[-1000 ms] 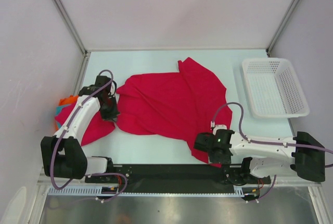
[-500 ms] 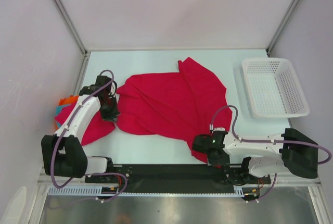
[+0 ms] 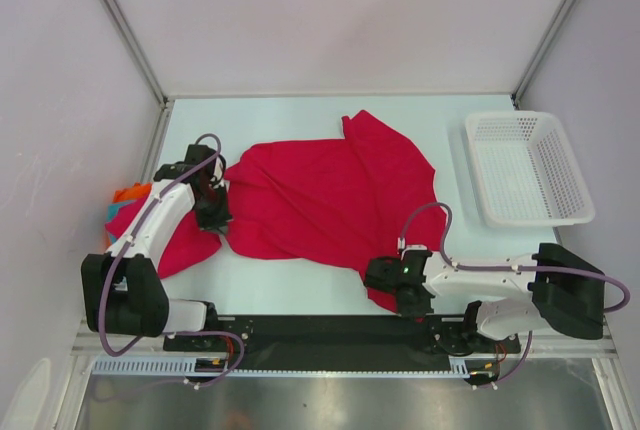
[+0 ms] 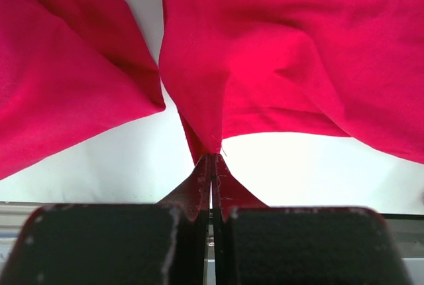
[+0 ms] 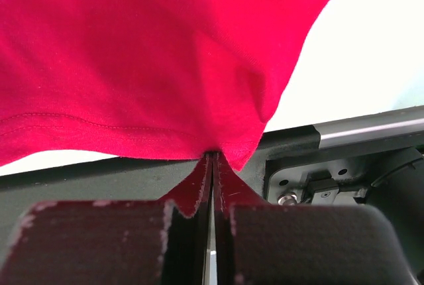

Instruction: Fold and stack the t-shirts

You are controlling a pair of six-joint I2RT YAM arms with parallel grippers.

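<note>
A large crimson t-shirt [image 3: 330,195] lies crumpled across the middle of the table. My left gripper [image 3: 214,216] is at its left edge, shut on a pinch of the red cloth [image 4: 278,53]; the jaws [image 4: 212,160] meet on the fold. My right gripper [image 3: 384,284] is at the shirt's near right corner, shut on the hem [image 5: 152,53], with the fingertips [image 5: 212,156] pressed together on it. A second red t-shirt [image 3: 172,245] lies at the far left, under the left arm, beside small orange and teal garments [image 3: 124,196].
A white mesh basket [image 3: 527,168] stands at the right rear of the table. The black rail [image 3: 320,330] with the arm bases runs along the near edge, just in front of the right gripper. Bare table shows behind the shirt.
My right gripper has slid a little left to the shirt's near corner and shut on the hem. The left gripper has kept its hold and place.
</note>
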